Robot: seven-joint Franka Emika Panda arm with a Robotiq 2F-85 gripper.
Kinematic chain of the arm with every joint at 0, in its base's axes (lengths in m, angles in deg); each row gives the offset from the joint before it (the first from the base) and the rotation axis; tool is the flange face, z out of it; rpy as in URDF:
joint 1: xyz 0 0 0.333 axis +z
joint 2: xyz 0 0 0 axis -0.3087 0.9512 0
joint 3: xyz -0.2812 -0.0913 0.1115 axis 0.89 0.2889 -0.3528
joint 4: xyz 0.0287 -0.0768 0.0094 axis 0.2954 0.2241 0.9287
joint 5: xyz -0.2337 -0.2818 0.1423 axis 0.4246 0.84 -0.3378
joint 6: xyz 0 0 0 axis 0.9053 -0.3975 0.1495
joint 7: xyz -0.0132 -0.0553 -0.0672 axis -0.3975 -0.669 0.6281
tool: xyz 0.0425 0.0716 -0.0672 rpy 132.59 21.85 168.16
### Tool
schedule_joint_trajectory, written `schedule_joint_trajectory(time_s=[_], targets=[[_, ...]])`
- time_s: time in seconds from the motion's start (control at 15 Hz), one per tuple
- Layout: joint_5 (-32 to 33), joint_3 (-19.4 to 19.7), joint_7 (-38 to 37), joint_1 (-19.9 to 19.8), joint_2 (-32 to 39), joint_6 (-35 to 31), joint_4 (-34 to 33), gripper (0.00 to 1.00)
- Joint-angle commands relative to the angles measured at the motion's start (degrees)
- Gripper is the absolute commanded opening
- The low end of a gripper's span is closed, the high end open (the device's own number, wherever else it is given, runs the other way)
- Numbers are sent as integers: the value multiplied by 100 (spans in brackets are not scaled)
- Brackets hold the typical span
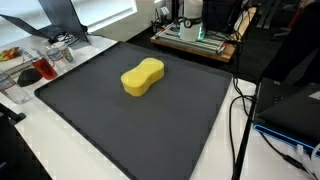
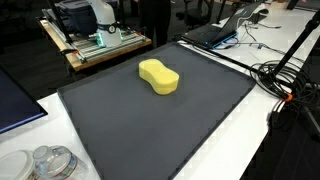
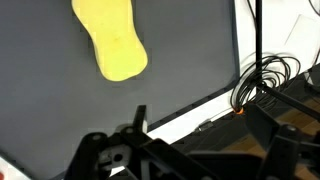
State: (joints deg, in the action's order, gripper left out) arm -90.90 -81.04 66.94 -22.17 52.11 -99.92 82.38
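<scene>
Yellow foam sponge lies flat on a dark grey mat, toward the mat's far half in both exterior views and well apart from every edge. The mat covers most of a white table. Black cables coil on the table just beside one edge of the mat. Past the far edge stands a wooden bench carrying a machine. The room around it is cluttered and rather dark.

An exterior view alone shows a laptop on the table and clear plastic jars at the near corner. Only the wrist view shows the gripper, a dark mass along the bottom edge, away from the sponge and holding nothing; its jaws are fully open.

The sponge is peanut-shaped, two rounded lobes with a narrow waist, thick and soft-edged, and evenly coloured. In the wrist view it sits at the top, partly cut off.
</scene>
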Motion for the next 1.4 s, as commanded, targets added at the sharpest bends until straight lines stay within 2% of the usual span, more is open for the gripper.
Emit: schedule_joint_trajectory(time_s=[0.0, 0.33, 0.47, 0.93, 1.33], targets=[[145, 27, -80, 49, -79, -4, 33, 100], [565, -124, -97, 91, 12, 168, -120, 100], [1177, -396, -401, 90, 73, 33, -68, 100], [2474, -1025, -1070, 422, 727, 551, -134, 100], [3383, -1269, -1921, 765, 1324, 783, -100, 100]])
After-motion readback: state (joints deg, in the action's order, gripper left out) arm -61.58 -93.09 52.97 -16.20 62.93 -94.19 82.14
